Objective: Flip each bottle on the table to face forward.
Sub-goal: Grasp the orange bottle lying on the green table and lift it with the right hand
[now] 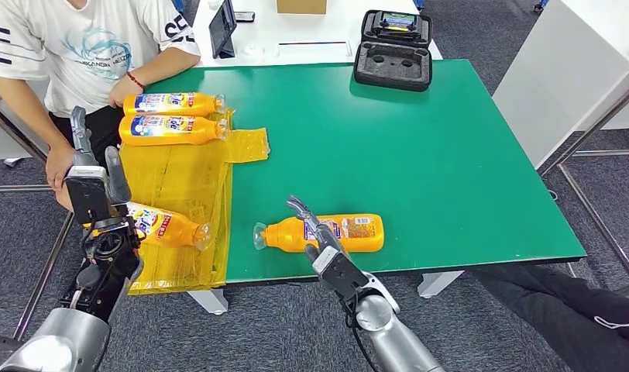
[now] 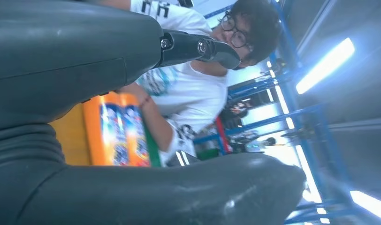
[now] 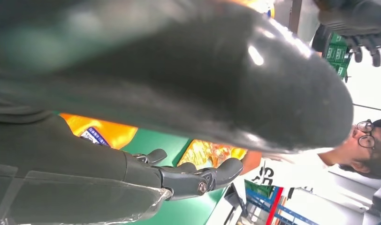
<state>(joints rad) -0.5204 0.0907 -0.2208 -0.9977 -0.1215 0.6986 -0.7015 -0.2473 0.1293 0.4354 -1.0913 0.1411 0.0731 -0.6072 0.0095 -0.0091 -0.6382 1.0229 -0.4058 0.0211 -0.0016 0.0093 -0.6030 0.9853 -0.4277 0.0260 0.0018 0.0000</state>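
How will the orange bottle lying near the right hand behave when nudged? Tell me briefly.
The orange bottle lies on its side on the smooth green table, so it may roll or slide. Its glossy plastic probably slips under the right hand. It looks full, so likely fairly heavy.

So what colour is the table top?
Green, clearest in the head view: table.

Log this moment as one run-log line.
left robot hand: open, above mat bottle | right robot hand: open, at table bottle | contact: unclear
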